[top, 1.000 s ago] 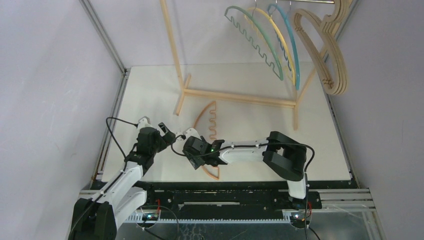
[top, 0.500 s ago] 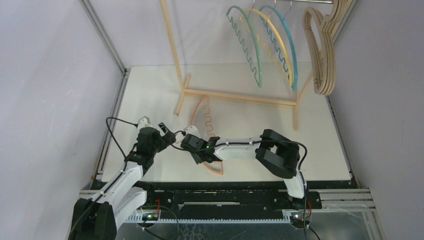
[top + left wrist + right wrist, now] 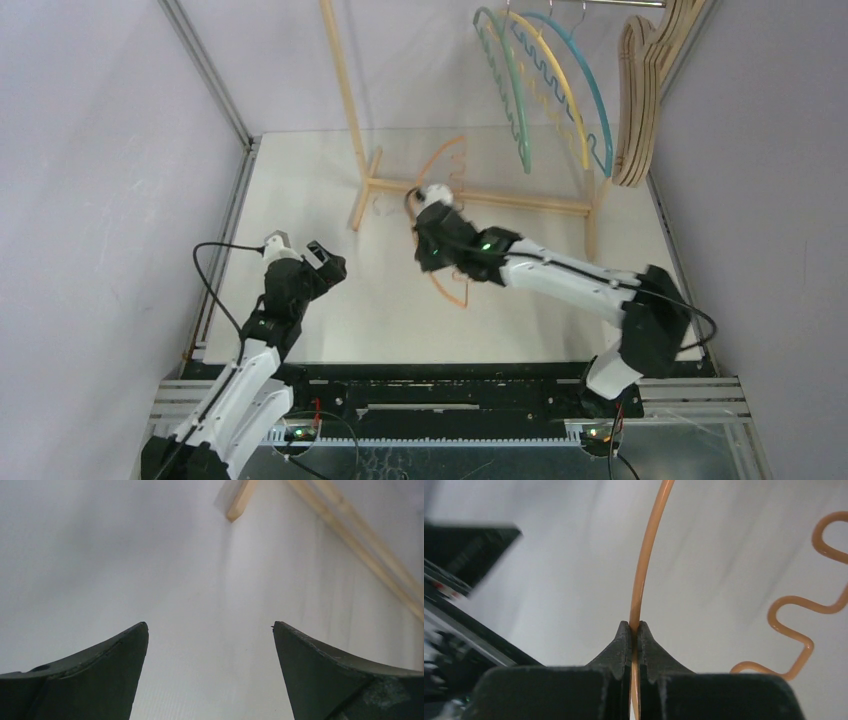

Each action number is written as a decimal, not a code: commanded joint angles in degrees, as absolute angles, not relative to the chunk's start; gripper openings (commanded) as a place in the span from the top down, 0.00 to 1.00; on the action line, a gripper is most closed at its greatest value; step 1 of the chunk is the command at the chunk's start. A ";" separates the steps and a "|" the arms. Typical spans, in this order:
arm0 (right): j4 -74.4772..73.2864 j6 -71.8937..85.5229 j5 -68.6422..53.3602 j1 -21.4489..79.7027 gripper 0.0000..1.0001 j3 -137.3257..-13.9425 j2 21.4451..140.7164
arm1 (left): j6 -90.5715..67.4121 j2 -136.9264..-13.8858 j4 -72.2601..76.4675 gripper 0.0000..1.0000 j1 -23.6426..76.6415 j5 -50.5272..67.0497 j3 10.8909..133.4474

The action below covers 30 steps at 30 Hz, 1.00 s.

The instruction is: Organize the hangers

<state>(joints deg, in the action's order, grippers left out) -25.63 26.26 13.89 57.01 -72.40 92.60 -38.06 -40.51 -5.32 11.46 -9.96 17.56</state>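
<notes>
Black left gripper (image 3: 328, 258) hangs wide open and empty, while the right gripper (image 3: 634, 626) pinches tight the thin arc of the orange hanger (image 3: 646, 565), held up beside the wooden rack (image 3: 343, 90), whose bar (image 3: 620, 3) its hook likely must catch next.

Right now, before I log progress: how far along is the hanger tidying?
Done: the green hanger, yellow hanger, teal hanger and wooden hangers hang on the bar. In hand: the right gripper is shut on the orange hanger, the only one seen off the bar. The left gripper is open and empty. To do: hook the orange hanger on the bar.
</notes>
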 commanded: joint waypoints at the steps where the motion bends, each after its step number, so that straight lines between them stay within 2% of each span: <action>1: -18.13 26.39 5.44 50.53 1.00 -75.44 84.01 | -38.17 -37.51 -4.67 0.01 11.06 -11.27 17.26; 6: -9.63 30.96 -3.02 45.68 1.00 -82.12 83.52 | -38.15 -39.88 -4.40 0.01 11.03 -9.74 18.16; 11: -6.08 34.17 -11.38 43.97 1.00 -94.87 91.86 | -38.15 -39.64 -4.72 0.01 11.05 -9.50 18.50; 19: -2.83 38.52 -14.50 40.15 1.00 -112.70 102.52 | -38.22 -39.29 -5.10 0.01 11.01 -9.91 18.54; 30: 3.51 42.48 -10.06 34.89 1.00 -117.84 105.70 | -37.92 -41.89 -4.27 0.01 11.02 -9.56 18.88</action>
<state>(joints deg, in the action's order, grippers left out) -4.21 40.71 -11.31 36.29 -111.53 105.49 -38.06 -41.04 -5.72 11.44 -9.91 17.56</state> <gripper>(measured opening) 0.018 0.989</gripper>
